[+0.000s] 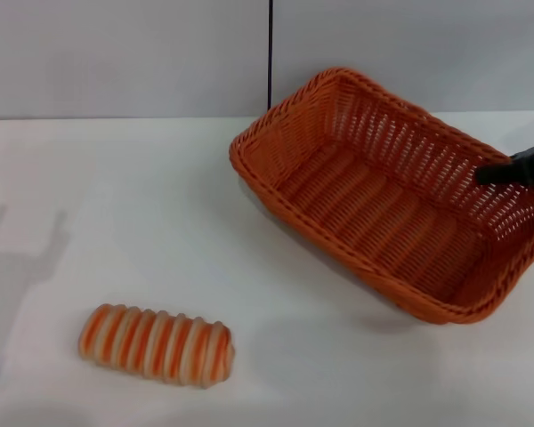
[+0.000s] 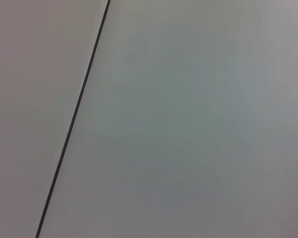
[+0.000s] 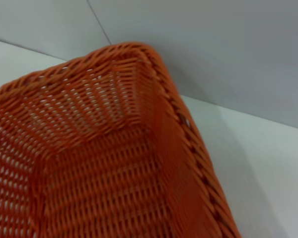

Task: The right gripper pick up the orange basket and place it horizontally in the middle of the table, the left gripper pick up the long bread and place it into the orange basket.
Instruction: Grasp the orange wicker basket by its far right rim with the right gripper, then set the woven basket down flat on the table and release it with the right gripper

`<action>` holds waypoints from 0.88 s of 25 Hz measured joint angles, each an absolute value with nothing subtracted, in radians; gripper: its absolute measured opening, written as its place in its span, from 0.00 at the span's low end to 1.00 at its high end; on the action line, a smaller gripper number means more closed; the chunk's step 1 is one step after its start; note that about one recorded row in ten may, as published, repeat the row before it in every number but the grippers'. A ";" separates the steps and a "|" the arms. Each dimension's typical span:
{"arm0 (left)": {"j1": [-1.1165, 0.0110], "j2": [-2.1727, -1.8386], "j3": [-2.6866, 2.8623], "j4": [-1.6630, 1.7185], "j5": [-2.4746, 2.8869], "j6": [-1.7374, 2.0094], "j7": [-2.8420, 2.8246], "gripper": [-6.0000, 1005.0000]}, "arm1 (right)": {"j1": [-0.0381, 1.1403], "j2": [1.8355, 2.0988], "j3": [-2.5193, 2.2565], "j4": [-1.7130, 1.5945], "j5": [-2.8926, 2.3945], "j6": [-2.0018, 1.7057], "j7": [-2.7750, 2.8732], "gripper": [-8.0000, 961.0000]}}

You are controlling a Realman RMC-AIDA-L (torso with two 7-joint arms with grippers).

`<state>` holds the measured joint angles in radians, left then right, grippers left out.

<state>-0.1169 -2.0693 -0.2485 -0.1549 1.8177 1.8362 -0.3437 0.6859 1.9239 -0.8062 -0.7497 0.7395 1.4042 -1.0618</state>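
The orange basket (image 1: 383, 205) stands at the right of the white table (image 1: 116, 205), casting a shadow beneath its near side. My right gripper (image 1: 509, 169) comes in from the right edge, its black fingers closing on the basket's right wall. In the right wrist view the basket (image 3: 114, 163) fills most of the picture, showing its empty woven inside and braided rim. The long bread (image 1: 157, 344) lies flat on the table at the near left, striped side up, well apart from the basket. My left gripper is out of view.
A grey wall with a dark vertical seam (image 1: 271, 53) stands behind the table. The left wrist view shows only that wall and the seam (image 2: 74, 119). An arm's shadow falls on the table's left side (image 1: 27, 249).
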 joint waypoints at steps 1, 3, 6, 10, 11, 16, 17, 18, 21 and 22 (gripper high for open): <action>-0.117 -2.069 -0.248 -0.155 1.818 1.836 -0.344 0.86 | 0.685 1.924 -0.806 -0.751 0.740 1.405 -1.062 0.26; -0.120 -2.069 -0.248 -0.155 1.818 1.836 -0.344 0.86 | 0.684 1.926 -0.805 -0.756 0.740 1.408 -1.064 0.22; -0.125 -2.069 -0.248 -0.155 1.818 1.836 -0.344 0.86 | 0.671 1.939 -0.801 -0.798 0.745 1.419 -1.087 0.20; -0.126 -2.069 -0.249 -0.155 1.815 1.836 -0.344 0.86 | 0.633 1.961 -0.769 -0.887 0.794 1.459 -1.150 0.18; -0.126 -2.069 -0.249 -0.155 1.815 1.836 -0.344 0.86 | 0.622 1.964 -0.762 -0.907 0.817 1.471 -1.169 0.18; -0.126 -2.069 -0.253 -0.155 1.812 1.835 -0.344 0.86 | 0.561 1.955 -0.749 -0.956 1.029 1.574 -1.292 0.18; -0.126 -2.069 -0.254 -0.155 1.812 1.835 -0.344 0.86 | 0.554 1.950 -0.744 -0.956 1.058 1.592 -1.311 0.18; -0.126 -2.069 -0.254 -0.155 1.812 1.835 -0.344 0.86 | 0.547 1.945 -0.734 -0.957 1.087 1.616 -1.328 0.18; -0.129 -2.069 -0.255 -0.155 1.812 1.835 -0.344 0.86 | 0.539 1.932 -0.691 -0.961 1.132 1.678 -1.357 0.18; -0.130 -2.069 -0.255 -0.155 1.812 1.835 -0.344 0.86 | 0.539 1.928 -0.676 -0.964 1.137 1.694 -1.363 0.18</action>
<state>-0.1296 -2.0693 -0.2546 -0.1549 1.8118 1.8346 -0.3436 0.5385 1.9277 -0.6761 -0.9644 1.1369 1.6945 -1.3625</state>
